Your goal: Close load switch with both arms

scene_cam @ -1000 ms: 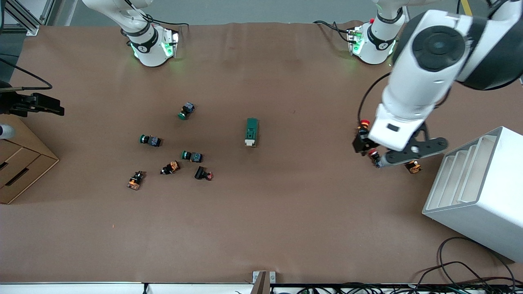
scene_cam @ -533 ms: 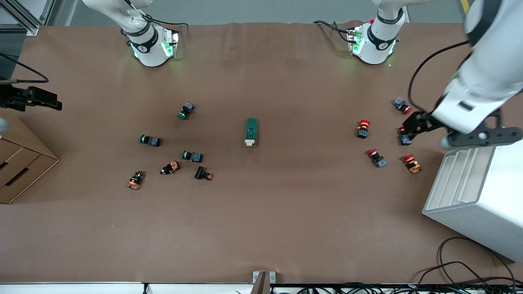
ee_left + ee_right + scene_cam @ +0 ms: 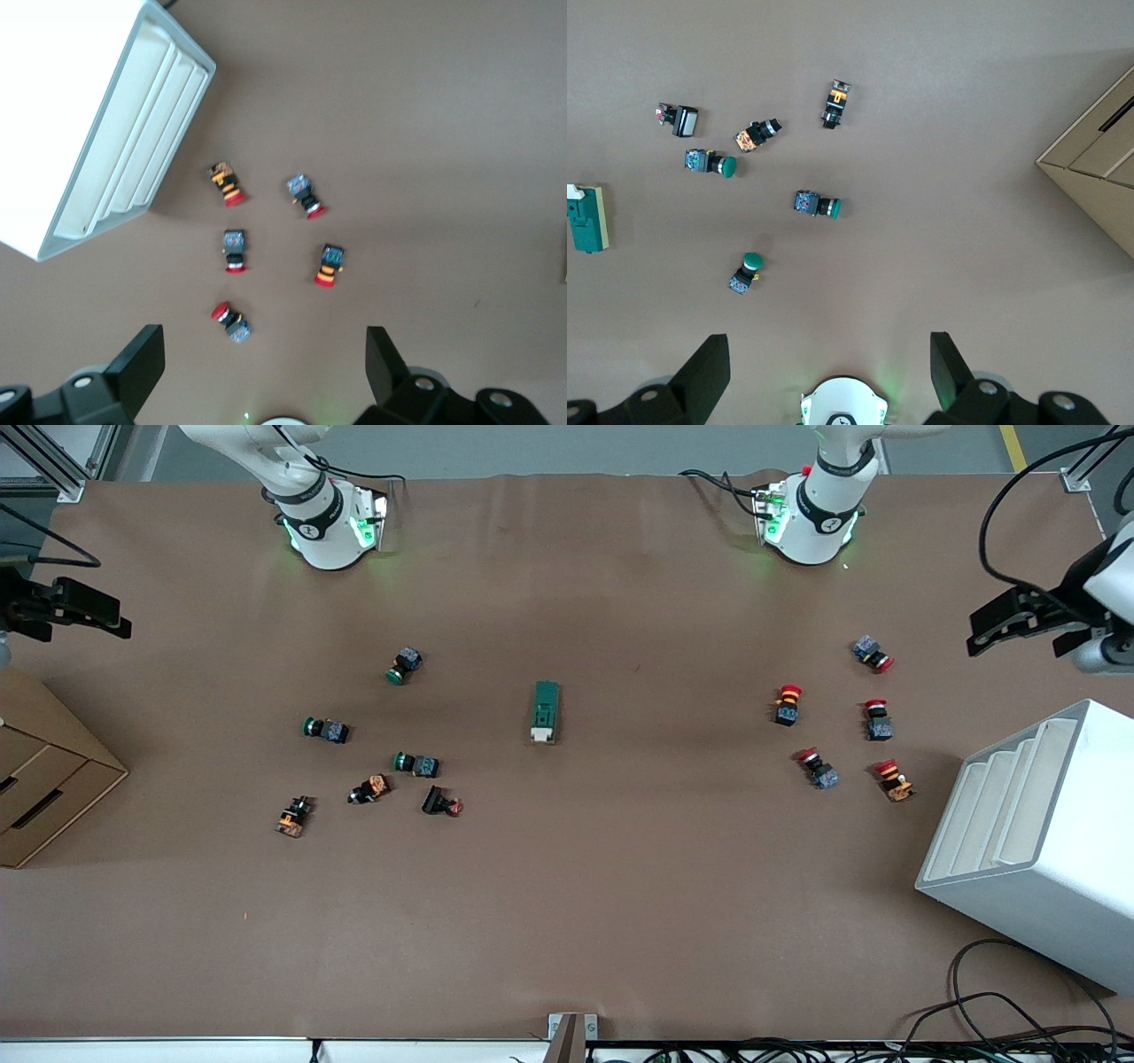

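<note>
The load switch (image 3: 546, 710), a dark-green block with a white piece at its end nearer the front camera, lies alone in the middle of the table; the right wrist view catches it at its edge (image 3: 586, 219). My left gripper (image 3: 1019, 622) hangs open and empty, high over the left arm's end of the table, above the red-capped push buttons (image 3: 232, 321); its fingers (image 3: 142, 361) are spread wide. My right gripper (image 3: 66, 615) is also open and empty, high over the right arm's end near the cardboard box. Neither gripper is close to the switch.
Several green-capped and orange-bodied push buttons (image 3: 415, 763) are scattered toward the right arm's end, and several red-capped ones (image 3: 875, 719) toward the left arm's end. A white slotted rack (image 3: 1036, 833) stands at the left arm's end, a cardboard box (image 3: 44, 779) at the right arm's end.
The left arm has swung from over the red-capped buttons out toward the table's end and up. The right gripper has drifted slightly toward the bases. The load switch has not moved.
</note>
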`<state>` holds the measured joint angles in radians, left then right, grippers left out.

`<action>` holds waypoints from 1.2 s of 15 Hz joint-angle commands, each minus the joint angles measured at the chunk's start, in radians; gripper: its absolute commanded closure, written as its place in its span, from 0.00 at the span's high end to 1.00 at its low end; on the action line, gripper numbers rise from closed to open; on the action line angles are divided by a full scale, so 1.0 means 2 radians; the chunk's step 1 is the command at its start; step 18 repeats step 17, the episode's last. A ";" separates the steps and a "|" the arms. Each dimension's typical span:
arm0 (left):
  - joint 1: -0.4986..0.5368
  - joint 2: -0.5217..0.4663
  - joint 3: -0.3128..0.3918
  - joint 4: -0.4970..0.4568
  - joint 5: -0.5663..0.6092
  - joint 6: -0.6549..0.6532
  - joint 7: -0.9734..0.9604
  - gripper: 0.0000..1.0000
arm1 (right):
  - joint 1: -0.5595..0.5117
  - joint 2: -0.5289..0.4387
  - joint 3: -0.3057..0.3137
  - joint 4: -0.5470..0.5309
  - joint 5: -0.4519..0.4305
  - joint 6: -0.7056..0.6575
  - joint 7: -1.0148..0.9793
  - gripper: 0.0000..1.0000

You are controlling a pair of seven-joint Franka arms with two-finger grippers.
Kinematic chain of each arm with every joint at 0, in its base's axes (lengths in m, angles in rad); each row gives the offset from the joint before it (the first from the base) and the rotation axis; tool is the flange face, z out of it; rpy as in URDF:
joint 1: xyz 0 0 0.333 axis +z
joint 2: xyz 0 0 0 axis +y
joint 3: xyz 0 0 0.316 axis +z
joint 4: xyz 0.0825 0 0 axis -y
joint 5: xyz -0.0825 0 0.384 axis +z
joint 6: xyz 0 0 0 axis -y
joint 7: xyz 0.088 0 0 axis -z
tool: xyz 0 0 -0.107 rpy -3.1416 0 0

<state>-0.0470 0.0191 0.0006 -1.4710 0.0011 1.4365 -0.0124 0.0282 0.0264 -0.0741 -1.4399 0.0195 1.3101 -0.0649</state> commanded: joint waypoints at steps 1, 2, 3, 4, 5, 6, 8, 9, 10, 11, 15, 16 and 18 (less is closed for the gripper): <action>-0.003 -0.045 0.001 -0.053 -0.004 0.006 0.006 1.00 | -0.008 -0.045 0.007 -0.053 0.007 0.021 0.001 1.00; -0.002 -0.051 0.000 -0.061 -0.003 0.007 0.006 1.00 | -0.008 -0.050 0.007 -0.054 0.006 0.022 0.000 1.00; -0.001 -0.056 0.000 -0.066 0.000 0.007 0.005 1.00 | -0.007 -0.056 0.007 -0.055 0.002 0.023 -0.001 1.00; -0.001 -0.061 -0.006 -0.069 0.006 0.007 0.002 1.00 | -0.007 -0.061 0.007 -0.055 -0.001 0.023 -0.003 1.00; -0.001 -0.066 -0.015 -0.071 0.009 0.006 -0.007 1.00 | -0.008 -0.067 0.007 -0.057 -0.003 0.023 -0.006 1.00; 0.000 -0.068 -0.018 -0.074 0.010 0.006 -0.014 1.00 | -0.008 -0.073 0.007 -0.062 -0.008 0.023 -0.007 1.00; 0.000 -0.070 -0.020 -0.074 0.010 0.006 -0.017 1.00 | -0.007 -0.081 0.008 -0.066 -0.015 0.023 -0.007 1.00; 0.000 -0.070 -0.021 -0.074 0.010 0.007 -0.017 1.00 | -0.007 -0.082 0.008 -0.066 -0.017 0.023 -0.007 1.00; 0.000 -0.069 -0.021 -0.072 0.010 0.007 -0.017 1.00 | -0.007 -0.082 0.008 -0.066 -0.017 0.024 -0.007 1.00; 0.000 -0.069 -0.022 -0.070 0.010 0.007 -0.016 1.00 | -0.007 -0.082 0.008 -0.066 -0.017 0.028 -0.007 1.00; 0.010 -0.060 -0.023 -0.060 0.005 0.006 -0.015 1.00 | -0.002 -0.083 0.009 -0.065 -0.017 0.033 -0.005 1.00; 0.008 -0.056 -0.023 -0.055 0.006 0.006 -0.016 1.00 | -0.003 -0.083 0.008 -0.065 -0.016 0.031 -0.005 1.00; 0.007 -0.054 -0.023 -0.048 0.006 0.006 -0.018 1.00 | -0.003 -0.082 0.008 -0.065 -0.014 0.030 -0.005 1.00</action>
